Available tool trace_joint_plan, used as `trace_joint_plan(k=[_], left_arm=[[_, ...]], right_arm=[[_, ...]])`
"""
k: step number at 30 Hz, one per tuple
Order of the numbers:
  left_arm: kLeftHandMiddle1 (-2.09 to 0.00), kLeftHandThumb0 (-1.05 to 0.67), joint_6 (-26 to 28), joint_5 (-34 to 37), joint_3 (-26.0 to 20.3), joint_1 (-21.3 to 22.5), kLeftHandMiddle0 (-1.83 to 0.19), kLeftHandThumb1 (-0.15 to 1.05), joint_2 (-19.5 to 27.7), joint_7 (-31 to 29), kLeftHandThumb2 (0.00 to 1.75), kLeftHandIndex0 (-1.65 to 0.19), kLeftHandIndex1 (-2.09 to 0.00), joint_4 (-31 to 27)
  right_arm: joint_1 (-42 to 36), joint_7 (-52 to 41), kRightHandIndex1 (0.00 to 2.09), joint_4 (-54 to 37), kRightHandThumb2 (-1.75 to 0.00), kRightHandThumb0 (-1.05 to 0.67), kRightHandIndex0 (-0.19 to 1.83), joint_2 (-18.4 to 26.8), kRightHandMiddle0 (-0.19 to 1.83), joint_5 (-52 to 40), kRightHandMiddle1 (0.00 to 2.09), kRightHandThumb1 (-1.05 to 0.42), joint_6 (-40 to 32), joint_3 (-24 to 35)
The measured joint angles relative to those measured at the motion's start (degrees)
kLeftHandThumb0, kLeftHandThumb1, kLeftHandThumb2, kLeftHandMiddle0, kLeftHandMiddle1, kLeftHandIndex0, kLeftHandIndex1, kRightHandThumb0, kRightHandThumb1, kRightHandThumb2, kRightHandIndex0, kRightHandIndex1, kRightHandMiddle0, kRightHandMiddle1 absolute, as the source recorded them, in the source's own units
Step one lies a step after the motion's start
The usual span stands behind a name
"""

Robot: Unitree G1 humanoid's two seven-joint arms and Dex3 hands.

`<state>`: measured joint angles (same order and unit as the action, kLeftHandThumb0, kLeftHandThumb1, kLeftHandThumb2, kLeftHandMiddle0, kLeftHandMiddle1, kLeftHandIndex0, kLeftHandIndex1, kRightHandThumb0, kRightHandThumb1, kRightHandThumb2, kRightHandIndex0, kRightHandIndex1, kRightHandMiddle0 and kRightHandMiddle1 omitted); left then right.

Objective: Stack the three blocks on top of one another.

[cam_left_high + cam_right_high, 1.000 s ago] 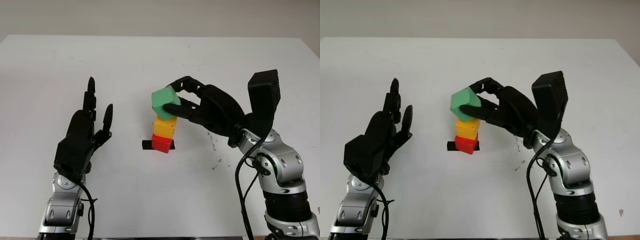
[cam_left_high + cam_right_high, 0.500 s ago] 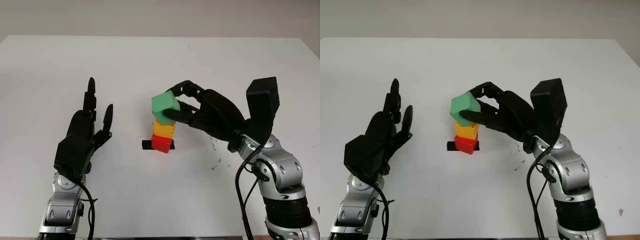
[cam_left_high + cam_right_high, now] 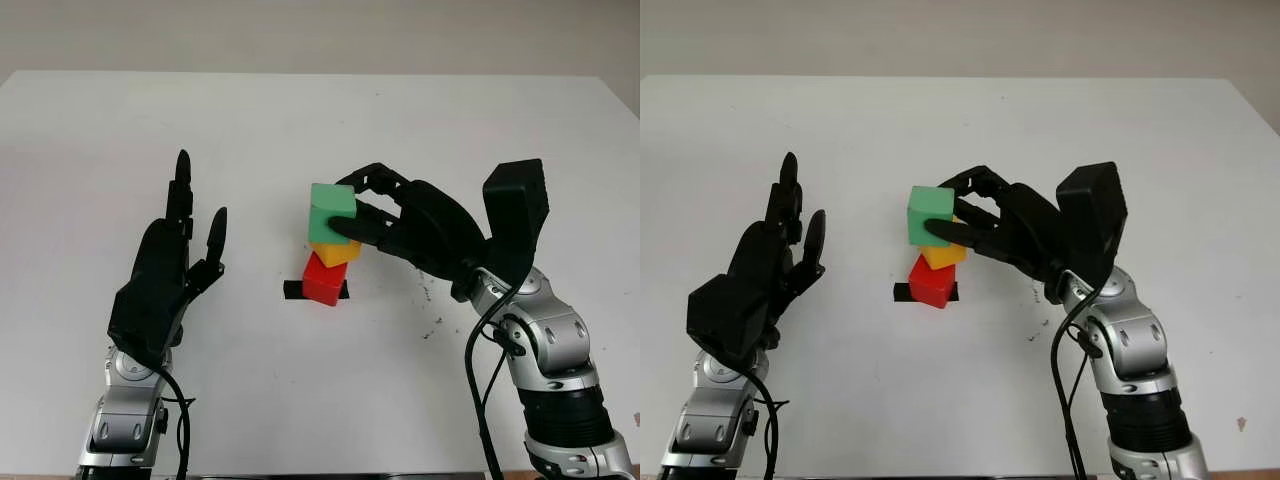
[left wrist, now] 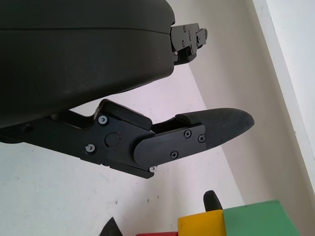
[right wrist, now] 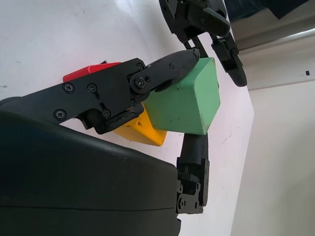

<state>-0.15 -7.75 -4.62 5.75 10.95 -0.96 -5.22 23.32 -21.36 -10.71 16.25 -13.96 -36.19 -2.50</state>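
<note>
White table [image 3: 420,120] under a plain pale wall; left hand [image 3: 165,270] is raised over the table's left part, released and holding nothing, well apart from the blocks. Mid-table a red block [image 3: 322,281] sits on a strip of black tape [image 3: 292,290], with a yellow block [image 3: 337,251] on top of it, skewed and tilted rather than square to it. Right hand [image 3: 385,215] reaches in from the right and grasps the green block [image 3: 332,211] between its fingers [image 5: 170,66], holding it on top of the yellow block, touching it.
</note>
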Motion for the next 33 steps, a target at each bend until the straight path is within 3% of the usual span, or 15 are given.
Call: trace_joint_plan(k=[28, 32, 33], left_arm=[[-0.05, -0.77, -0.83, -0.57, 0.74, -0.36, 0.13, 1.05, -0.13, 0.26, 0.68, 0.18, -0.05, 0.57], [-0.05, -0.76, -1.14, -0.46, 0.74, -0.36, 0.13, 1.05, -0.16, 0.29, 0.68, 0.18, -0.05, 0.77], [-0.05, -0.76, -1.13, -0.46, 0.74, -0.36, 0.13, 1.05, -0.17, 0.29, 0.68, 0.18, -0.05, 0.77]], right_arm=[[-0.59, -5.61, 0.06, -0.09, -0.05, -0.48, 0.23, 2.99, 0.24, 0.51, 1.59, -1.0, 3.48, 0.99], [-0.59, -5.77, 0.05, -0.09, -0.05, -0.48, 0.21, 3.06, 0.16, 0.45, 1.47, -0.98, 3.45, 0.99], [-0.59, -5.83, 0.04, -0.09, -0.05, -0.49, 0.2, 3.09, 0.13, 0.42, 1.35, -0.96, 3.4, 0.99]])
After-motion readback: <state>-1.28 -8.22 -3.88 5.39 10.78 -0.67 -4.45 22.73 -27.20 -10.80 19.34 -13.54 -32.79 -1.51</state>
